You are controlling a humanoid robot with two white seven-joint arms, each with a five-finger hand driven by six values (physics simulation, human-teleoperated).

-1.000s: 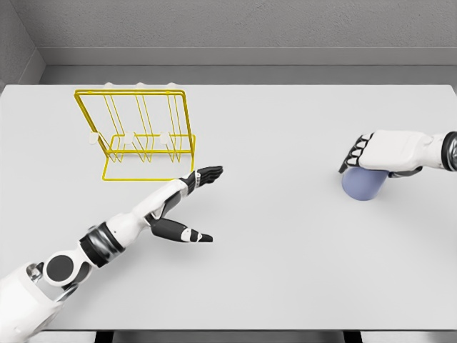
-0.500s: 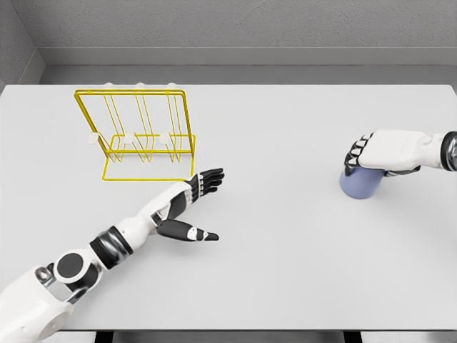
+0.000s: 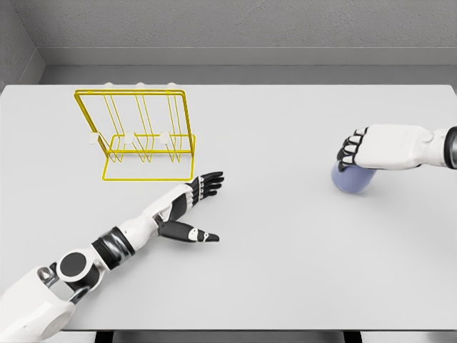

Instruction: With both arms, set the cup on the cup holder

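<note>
Blue cup (image 3: 351,179) sits under right hand (image 3: 371,148).

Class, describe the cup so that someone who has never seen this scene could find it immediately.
Start at the white table and look to its right side, far from the yellow wire cup holder. Under the right robot hand sits the cup. It is the only bluish-purple, rounded object on the table.
</note>
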